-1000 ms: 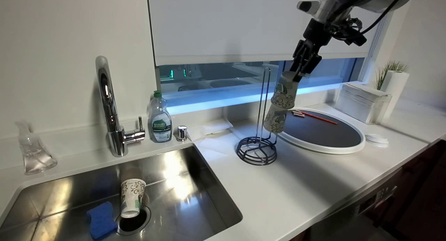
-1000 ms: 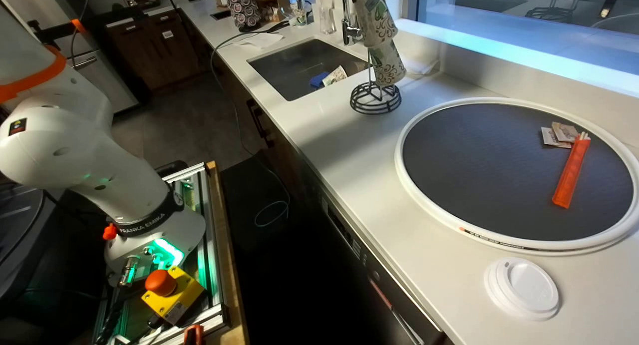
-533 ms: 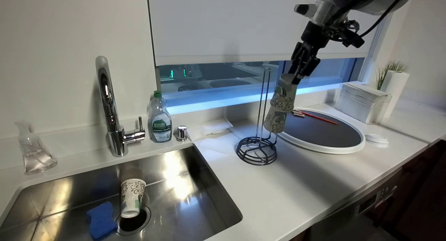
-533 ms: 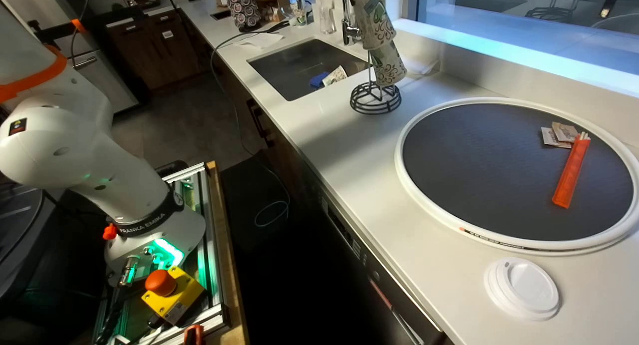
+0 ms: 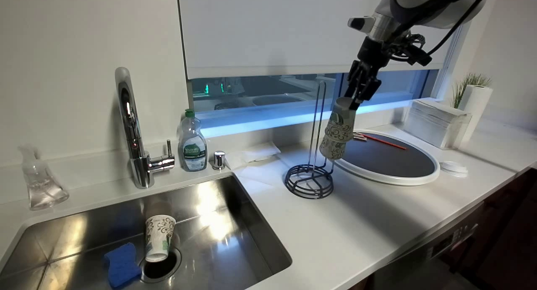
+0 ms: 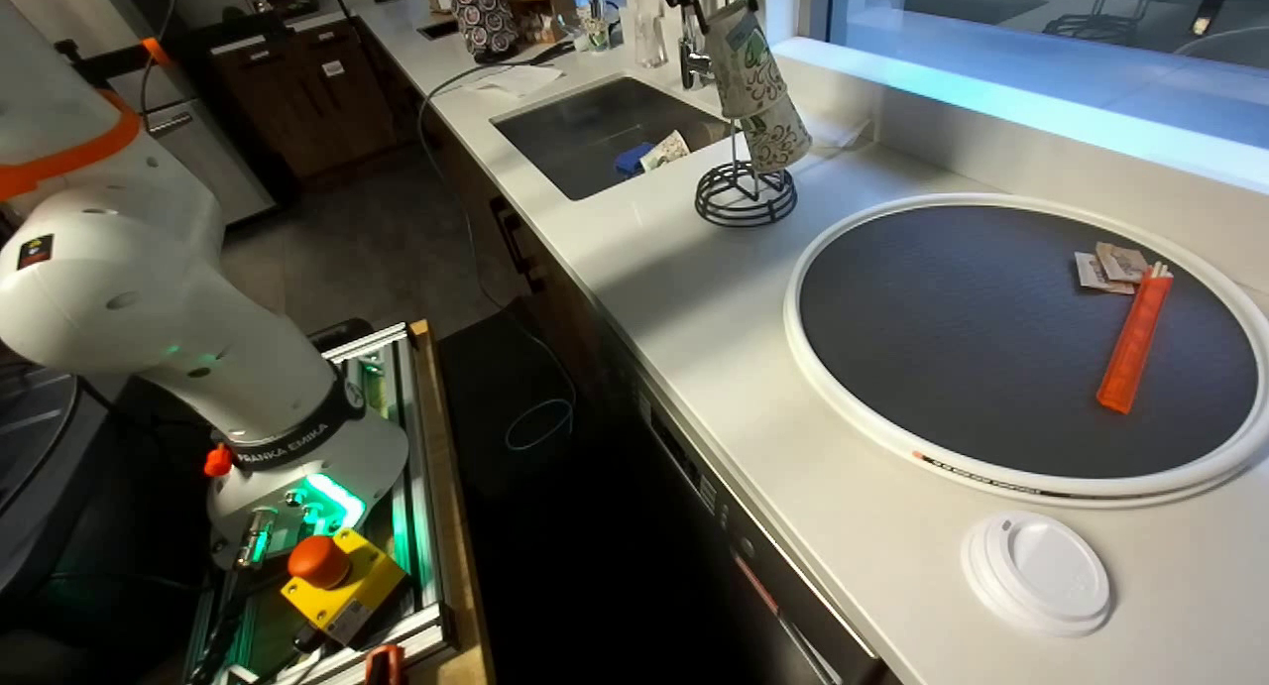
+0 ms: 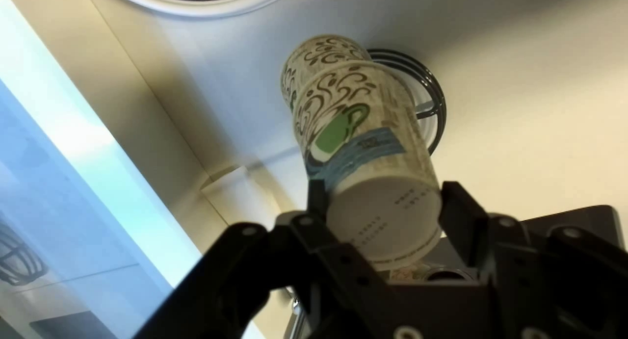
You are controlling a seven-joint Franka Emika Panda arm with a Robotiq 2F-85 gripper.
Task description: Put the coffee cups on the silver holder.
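Wrist view, centre: pincer clasping upper cup, sunk further over lower cup; placement apparently nearly complete.

In an exterior view I find the tap at nine o'clock, a green-capped soap bottle at its three. At eight, in the sink, a blue sponge lies at nine o'clock from the drain. In an exterior view I take the dark tray as my dial: small packets at two, an orange sleeve at three, white lids just outside at six.
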